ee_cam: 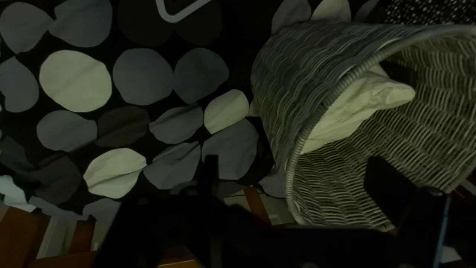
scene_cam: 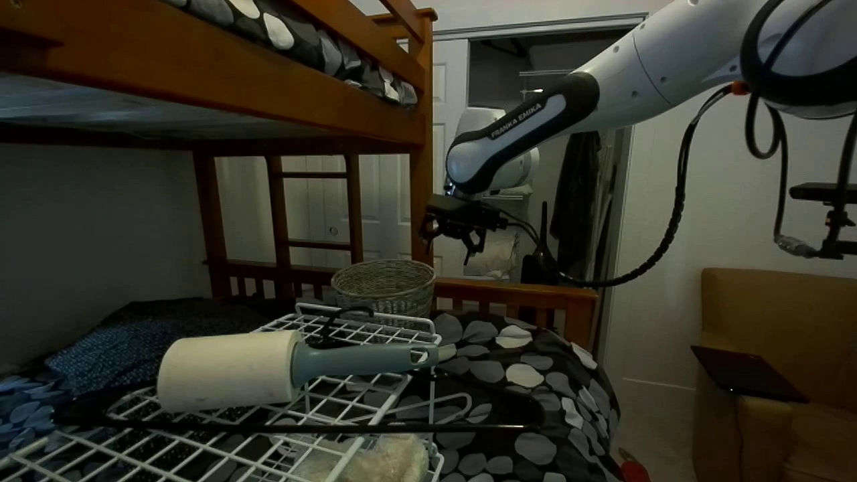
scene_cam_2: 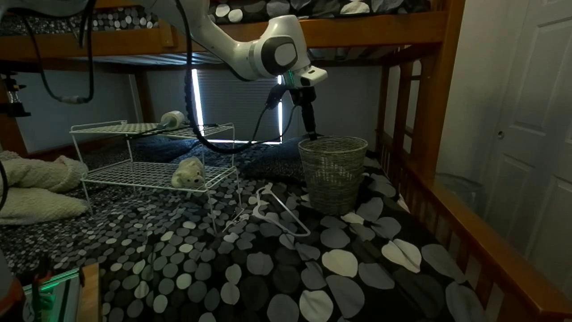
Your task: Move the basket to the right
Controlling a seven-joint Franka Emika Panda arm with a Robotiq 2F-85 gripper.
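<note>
nearest: white wire rack (scene_cam: 348, 454) on the dotted bedding (scene_cam: 529, 445), black hanger (scene_cam: 321, 427) across it, cream roll (scene_cam: 227, 369) with a blue-grey handle lying on the upper shelf, pale plush animal (scene_cam_2: 189, 173) on the lower shelf. white hanger (scene_cam_2: 289, 212) lies on the bedding between rack and basket. basket (scene_cam_2: 333, 179) next: grey-beige weave, upright on the lower bunk, beyond the rack in an exterior view, near the wooden end rail (scene_cam: 509, 292). wrist view shows crumpled cream cloth (ee_cam: 357, 108) inside it. gripper (scene_cam: 448, 253) points down around rim height, at the basket's side; fingers (ee_cam: 388, 190) spread wide, released. in the wrist view one finger shows against the basket's opening, the other against bedding outside the rim; cannot tell if either touches the weave. white robot arm (scene_cam: 633, 73) reaches in from the upper right of an exterior view. farther: upper bunk (scene_cam: 254, 87) overhead, brown ladder (scene_cam: 318, 245) past the basket, tan armchair (scene_cam: 756, 294) well apart to the right of that view, dark flat panel (scene_cam: 746, 373) on its armrest. farthest: closet (scene_cam: 495, 87) with dark garment (scene_cam: 576, 181) hanging in it, everything dimly lit
</note>
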